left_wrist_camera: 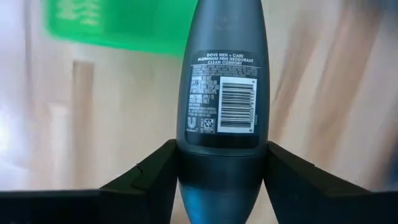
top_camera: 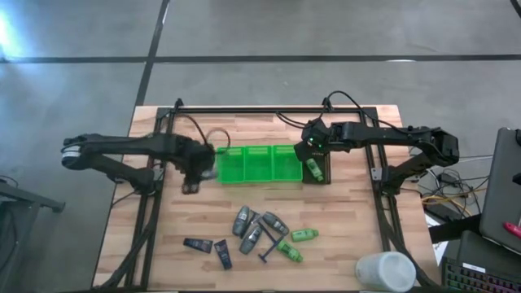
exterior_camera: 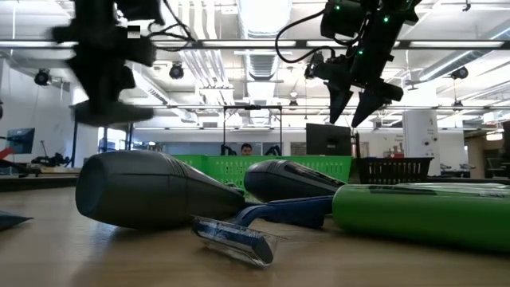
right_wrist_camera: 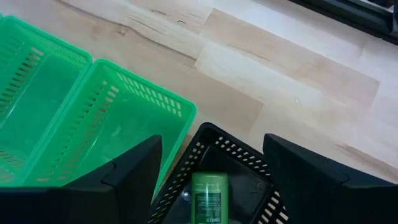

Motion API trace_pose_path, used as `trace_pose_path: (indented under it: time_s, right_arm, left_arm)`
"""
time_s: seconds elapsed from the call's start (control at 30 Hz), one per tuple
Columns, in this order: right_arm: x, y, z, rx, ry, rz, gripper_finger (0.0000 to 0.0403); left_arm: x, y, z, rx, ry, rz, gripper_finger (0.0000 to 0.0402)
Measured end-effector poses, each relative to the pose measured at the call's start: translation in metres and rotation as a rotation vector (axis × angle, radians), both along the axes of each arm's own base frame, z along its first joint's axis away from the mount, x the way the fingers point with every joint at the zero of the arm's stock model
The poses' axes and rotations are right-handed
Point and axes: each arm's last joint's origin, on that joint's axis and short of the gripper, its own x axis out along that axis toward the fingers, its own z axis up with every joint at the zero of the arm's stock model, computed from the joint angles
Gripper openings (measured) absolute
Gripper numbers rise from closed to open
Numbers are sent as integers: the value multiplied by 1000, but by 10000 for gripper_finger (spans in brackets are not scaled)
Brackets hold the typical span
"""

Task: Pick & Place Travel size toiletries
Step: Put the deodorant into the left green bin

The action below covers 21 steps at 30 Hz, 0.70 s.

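Note:
My left gripper [top_camera: 195,176] hangs just left of the green three-compartment tray [top_camera: 260,163], shut on a grey oval bottle [left_wrist_camera: 221,93]. My right gripper [top_camera: 313,148] [right_wrist_camera: 208,165] is open and holds nothing. It hovers above the small black slotted bin [top_camera: 317,172], where a green mini bottle [right_wrist_camera: 208,200] lies. Other toiletries lie flat near the table's near edge: grey bottles [top_camera: 244,220], dark tubes [top_camera: 198,243], green mini bottles [top_camera: 304,235] and a razor [top_camera: 269,244]. In the low view, grey bottles [exterior_camera: 151,190], a razor [exterior_camera: 235,239] and a green bottle [exterior_camera: 422,214] fill the foreground. My left gripper pinches the grey oval bottle between its two fingers [left_wrist_camera: 149,180] at the narrower end by the cap [left_wrist_camera: 217,165]. The bottle's length runs level across the fingers and juts out past them, label side [left_wrist_camera: 221,99] facing the wrist camera. It is lifted clear of the table.
A white cylindrical container [top_camera: 384,273] stands at the table's near right corner. Cables [top_camera: 207,134] run along the far side. A laptop and other gear [top_camera: 501,203] sit off the right edge. A person [exterior_camera: 245,149] shows far behind the tray. Bare wood lies between tray and toiletries.

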Motion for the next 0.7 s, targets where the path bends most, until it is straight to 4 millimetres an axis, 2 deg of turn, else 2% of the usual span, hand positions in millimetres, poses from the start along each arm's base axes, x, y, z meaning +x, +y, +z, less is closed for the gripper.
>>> trace_pose_path:
  time_s: [0.1,0.17,0.33,0.57,0.7]
  right_arm:
    - [0,0,0,3,-6,-10,283]
    - [0,0,0,3,-7,-10,291]
    - [0,0,0,2,-2,5,309]
    - [0,0,1,-8,13,40,322]
    - [0,0,1,-26,32,70,327]
  left_arm:
    - [6,15,2,-255,-170,418,205]
    - [15,22,0,-383,-290,580,205]
    - [37,30,-10,-487,-531,793,206]
    - [45,25,-48,-414,-467,1043,206]
    - [55,27,-57,-418,-500,1124,206]
